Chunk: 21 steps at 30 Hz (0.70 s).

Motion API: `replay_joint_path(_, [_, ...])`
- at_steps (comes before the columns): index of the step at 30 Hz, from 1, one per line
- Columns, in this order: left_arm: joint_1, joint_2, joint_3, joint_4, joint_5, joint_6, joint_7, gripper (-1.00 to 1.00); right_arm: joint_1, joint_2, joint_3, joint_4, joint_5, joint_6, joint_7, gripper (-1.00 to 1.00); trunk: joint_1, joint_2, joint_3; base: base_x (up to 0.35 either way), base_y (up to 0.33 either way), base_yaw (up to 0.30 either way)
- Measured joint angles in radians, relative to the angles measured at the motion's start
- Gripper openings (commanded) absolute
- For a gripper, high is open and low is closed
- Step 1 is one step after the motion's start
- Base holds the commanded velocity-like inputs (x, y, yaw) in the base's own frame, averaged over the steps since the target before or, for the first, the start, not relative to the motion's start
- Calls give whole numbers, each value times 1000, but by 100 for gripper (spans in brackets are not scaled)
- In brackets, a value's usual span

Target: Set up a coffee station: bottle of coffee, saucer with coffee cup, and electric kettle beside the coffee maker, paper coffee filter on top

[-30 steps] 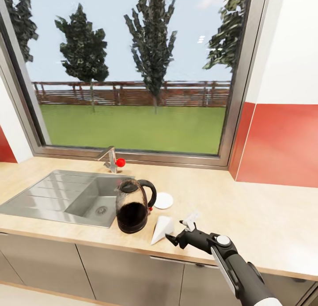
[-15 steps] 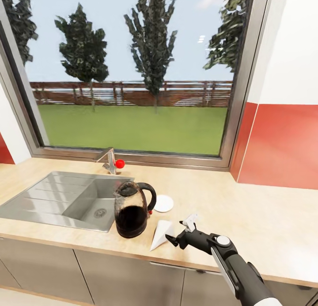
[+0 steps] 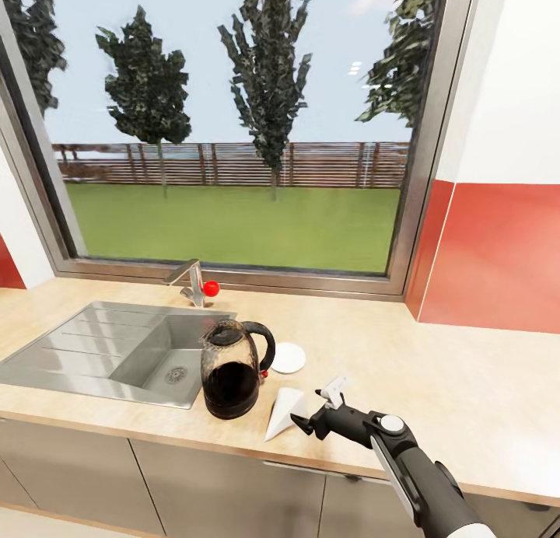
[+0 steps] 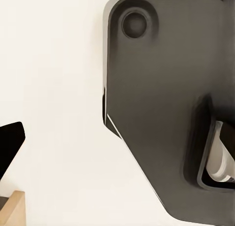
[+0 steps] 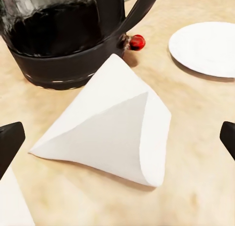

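Observation:
The electric kettle (image 3: 231,375), dark glass with a black handle, stands on the beige countertop beside the sink; its base is also close up in the right wrist view (image 5: 54,35). A white paper coffee filter (image 3: 282,410) sits just right of it, and its folded cone is close up in the right wrist view (image 5: 112,128). The white saucer (image 3: 288,357) lies behind the filter (image 5: 208,47). My right gripper (image 3: 317,404) hangs open right beside the filter, its fingertips either side of it and holding nothing. One black fingertip (image 4: 10,143) of my left gripper stands before my own dark body.
A steel sink (image 3: 78,344) with a faucet (image 3: 190,281) takes up the counter's left part. A large window runs behind it, and a red wall panel (image 3: 498,250) rises at the right. Bare countertop (image 3: 467,382) stretches to the right of my arm.
The whole view has shifted slightly. My right gripper has stayed open beside the filter, and nothing has been taken hold of.

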<state>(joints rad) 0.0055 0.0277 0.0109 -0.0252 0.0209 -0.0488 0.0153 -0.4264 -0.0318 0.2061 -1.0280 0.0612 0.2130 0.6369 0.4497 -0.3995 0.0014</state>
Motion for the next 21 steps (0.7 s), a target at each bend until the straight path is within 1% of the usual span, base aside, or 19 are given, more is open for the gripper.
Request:
replay_joint_path(11, [0,0,0,0,0,0,0,100,0,2,4,2,-1,-2,3,100,0,0,0,0,0,0])
replay_joint_path(13, [0,0,0,0,0,0,0,100,0,3,19,3,-1,-2,12,100,0,0,0,0,0,0])
replay_joint_path(15, [0,-1,0,0,0,0,0,100,0,3,49,3,-1,-2,17,100,0,0,0,0,0,0])
replay_joint_path(16, [0,-1,0,0,0,0,0,100,0,3,55,3,0,-1,18,100,0,0,0,0,0,0])
replay_joint_path(18, [4,7,4,1,8,1,3,100,0,14,66,-1,0,1,15,100,0,0,0,0,0,0])
replay_joint_path(20, [5,5,5,2,9,2,4,100,0,26,68,-2,0,1,15,100,0,0,0,0,0,0])
replay_joint_path(21, [5,5,5,2,9,2,4,100,0,27,68,-2,1,1,15,100,0,0,0,0,0,0])
